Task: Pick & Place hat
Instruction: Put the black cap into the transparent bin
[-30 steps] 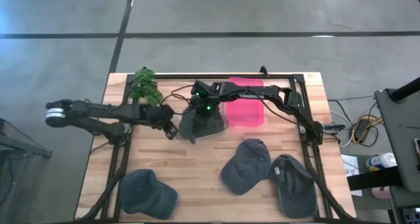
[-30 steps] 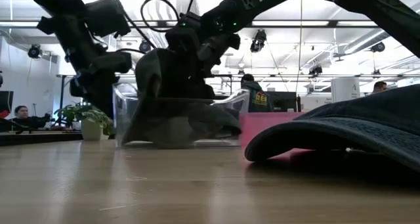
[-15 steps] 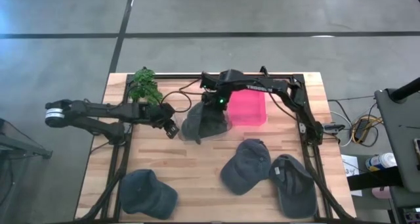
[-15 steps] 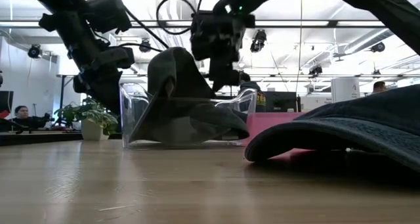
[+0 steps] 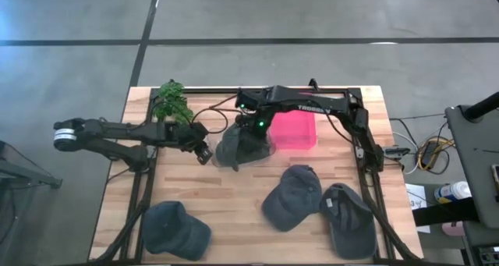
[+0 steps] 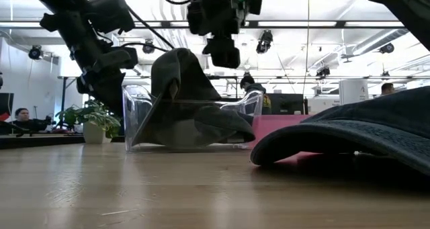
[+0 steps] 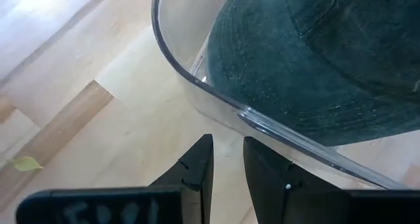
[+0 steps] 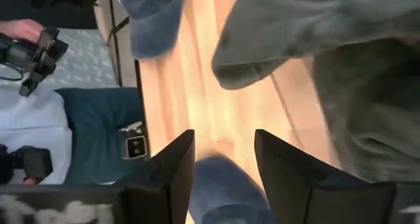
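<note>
A dark grey hat (image 5: 242,147) sits in a clear plastic bin (image 6: 195,118) at the table's middle. Its crown (image 6: 181,74) stands above the bin's rim and its lower part lies on the bin's floor. My right gripper (image 5: 251,119) hangs open above the hat's far side, clear of it (image 6: 225,54); its wrist view looks down on the hat (image 8: 367,99). My left gripper (image 5: 205,152) waits at the bin's left wall (image 7: 197,79), with a narrow gap between its fingers (image 7: 228,145). I cannot tell whether it touches the wall.
A pink bin (image 5: 292,132) stands right of the clear one. A small plant (image 5: 171,101) is at the far left. Three more hats lie on the near half (image 5: 175,228), (image 5: 292,196), (image 5: 347,218); the low view shows one close up (image 6: 349,138). People sit beyond the table.
My right gripper has let go of the hat and risen. The hat, already in the bin a second ago, has stayed in it and settled, crown still poking above the rim.
</note>
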Robot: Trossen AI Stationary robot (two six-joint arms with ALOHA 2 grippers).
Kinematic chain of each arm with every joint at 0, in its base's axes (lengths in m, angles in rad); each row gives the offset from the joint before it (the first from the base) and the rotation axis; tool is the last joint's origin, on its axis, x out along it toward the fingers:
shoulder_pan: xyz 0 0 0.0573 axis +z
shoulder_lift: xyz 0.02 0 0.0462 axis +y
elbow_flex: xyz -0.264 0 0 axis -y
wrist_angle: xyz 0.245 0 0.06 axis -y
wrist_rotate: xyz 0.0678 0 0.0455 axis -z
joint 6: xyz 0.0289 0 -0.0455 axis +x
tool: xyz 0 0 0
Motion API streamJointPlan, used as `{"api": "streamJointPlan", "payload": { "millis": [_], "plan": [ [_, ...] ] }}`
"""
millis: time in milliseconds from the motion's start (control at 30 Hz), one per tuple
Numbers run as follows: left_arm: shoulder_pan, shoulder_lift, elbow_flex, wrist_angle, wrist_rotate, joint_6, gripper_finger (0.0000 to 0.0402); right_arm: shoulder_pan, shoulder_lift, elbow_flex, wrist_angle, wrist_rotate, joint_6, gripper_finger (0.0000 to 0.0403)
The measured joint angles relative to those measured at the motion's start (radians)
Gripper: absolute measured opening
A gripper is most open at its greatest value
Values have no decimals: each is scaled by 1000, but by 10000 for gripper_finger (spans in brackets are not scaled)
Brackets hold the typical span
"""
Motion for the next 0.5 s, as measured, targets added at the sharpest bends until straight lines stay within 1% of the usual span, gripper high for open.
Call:
{"api": "streamJointPlan", "payload": {
  "millis": [167, 367, 433, 500],
  "plan": [
    [0, 0, 4, 10, -7, 46, 78, 43, 17, -1, 109, -2, 126, 143],
    [0, 0, 3, 9, -8, 105, 78, 105, 36, -2, 298, -2, 329, 130],
    [0, 0, 3, 9, -8, 127, 78, 126, 46, -2, 322, 2, 384, 127],
    [0, 0, 3, 9, -8, 148, 78, 145, 49, -10, 317, 33, 433, 124]
  ]
}}
